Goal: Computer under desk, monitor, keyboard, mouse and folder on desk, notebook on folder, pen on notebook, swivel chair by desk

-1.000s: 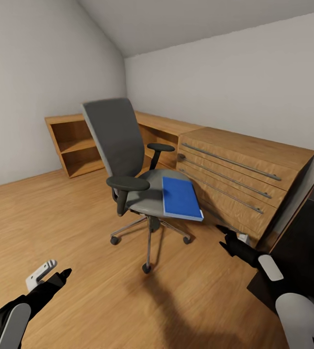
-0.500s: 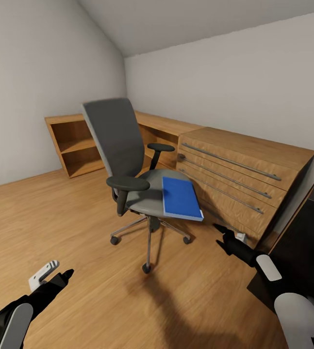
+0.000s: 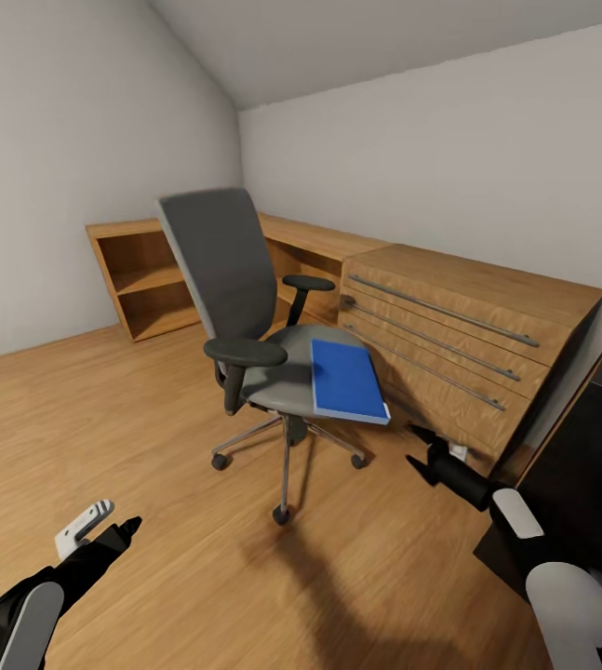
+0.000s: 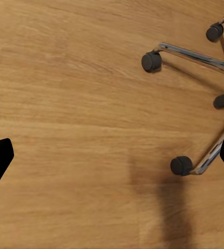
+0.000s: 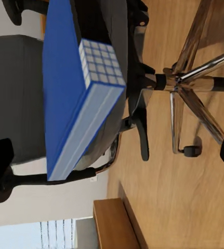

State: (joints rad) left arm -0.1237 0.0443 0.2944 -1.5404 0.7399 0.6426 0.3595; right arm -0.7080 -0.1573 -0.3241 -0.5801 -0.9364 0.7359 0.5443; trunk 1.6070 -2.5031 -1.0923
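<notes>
The swivel chair (image 3: 245,344) stands on the wooden floor in the middle of the head view, grey seat and back, chrome star base. A bright-blue folder (image 3: 345,380) lies flat on its seat, jutting over the front edge. My right gripper (image 3: 414,447) hovers open just right of and below the folder, fingers pointing at it. In the right wrist view the folder (image 5: 65,88) and its white page edges lie ahead of the open right gripper (image 5: 112,161). My left gripper (image 3: 119,517) hangs open low at the left, over bare floor. The desk (image 3: 589,465) shows as a glossy black edge.
A light wooden drawer chest (image 3: 459,344) stands against the wall right behind the chair, beside an open wooden shelf unit (image 3: 147,274). The chair's chrome legs and casters (image 4: 180,165) spread over the floor near the left gripper (image 4: 112,161).
My right gripper has crept up and left toward the folder's near corner. The left arm shifted slightly right, then held still. Chair and folder have not moved.
</notes>
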